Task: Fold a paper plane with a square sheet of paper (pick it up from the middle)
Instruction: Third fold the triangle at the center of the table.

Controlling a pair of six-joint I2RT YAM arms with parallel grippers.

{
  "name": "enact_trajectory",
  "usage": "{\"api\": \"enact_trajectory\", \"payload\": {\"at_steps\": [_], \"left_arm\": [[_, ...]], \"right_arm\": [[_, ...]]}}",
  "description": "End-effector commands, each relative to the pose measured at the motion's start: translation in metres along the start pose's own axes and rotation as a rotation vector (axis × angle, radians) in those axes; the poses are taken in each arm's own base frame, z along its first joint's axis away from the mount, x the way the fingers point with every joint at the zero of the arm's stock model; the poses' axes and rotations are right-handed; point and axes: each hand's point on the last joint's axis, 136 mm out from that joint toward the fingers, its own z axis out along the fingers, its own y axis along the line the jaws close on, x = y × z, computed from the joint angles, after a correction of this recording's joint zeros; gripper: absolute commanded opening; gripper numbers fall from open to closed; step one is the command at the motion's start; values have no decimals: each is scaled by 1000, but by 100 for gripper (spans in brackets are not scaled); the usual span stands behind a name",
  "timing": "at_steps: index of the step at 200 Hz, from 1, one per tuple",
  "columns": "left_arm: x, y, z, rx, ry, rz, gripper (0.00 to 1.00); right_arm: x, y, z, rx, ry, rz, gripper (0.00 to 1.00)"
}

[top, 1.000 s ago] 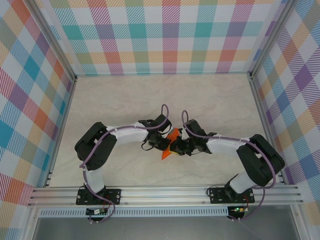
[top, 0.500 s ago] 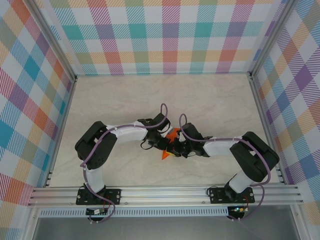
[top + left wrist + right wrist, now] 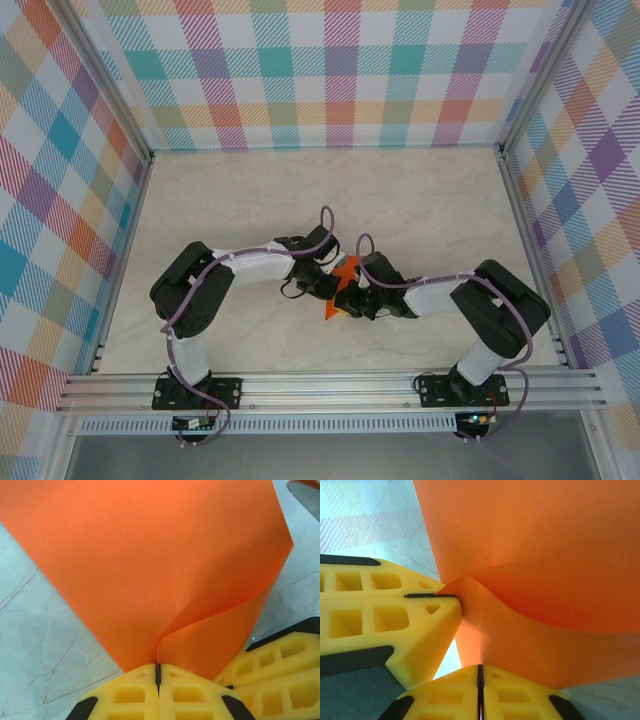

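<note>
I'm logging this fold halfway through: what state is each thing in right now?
orange paper: bent into a curve, not flat, pinched by both grippers.
left gripper: shut on the orange paper.
right gripper: shut on the orange paper, close beside the left gripper.

Lab, plaid-walled enclosure [image 3: 340,70], aluminium frame [image 3: 330,385]

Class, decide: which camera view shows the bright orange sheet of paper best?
Left wrist: the bright orange sheet of paper shows its broad face, right edge and curled fold, pinched in the shut left gripper. The right wrist view crops it closer; from above, the arms cover most of it.
</note>
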Motion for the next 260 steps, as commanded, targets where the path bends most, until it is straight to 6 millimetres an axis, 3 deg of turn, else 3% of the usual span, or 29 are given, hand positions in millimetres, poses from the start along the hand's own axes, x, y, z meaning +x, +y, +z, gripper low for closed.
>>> {"api": "enact_trajectory", "payload": {"at_steps": [1,14,56,97,117,143,167,215,260], "left_arm": [[12,11,16,-25,52,-13,0],[9,10,15,-22,50,-12,0],[2,4,7,-9,42,9,0],[1,2,7,-2,41,9,0],[1,2,7,-2,43,6,0],[0,2,6,-3,41,5,0],[-1,2,6,-1,38,4,0],[-5,1,3,-1,29,6,0],[-12,-2,-3,-3,15,22,0]], "right_arm": [[3,0,-8,16,-31,-12,10],[2,3,-13,10,-51,-21,11],[-6,-14,-28,99,-132,-3,11],[-48,-25,-55,134,-231,72,13],[-68,-21,-60,70,-233,90,13],[-83,0,-56,42,-176,26,12],[-95,5,-51,57,-153,17,12],[-101,-18,-27,153,-62,56,10],[-95,-37,-21,223,-12,33,9]]}}
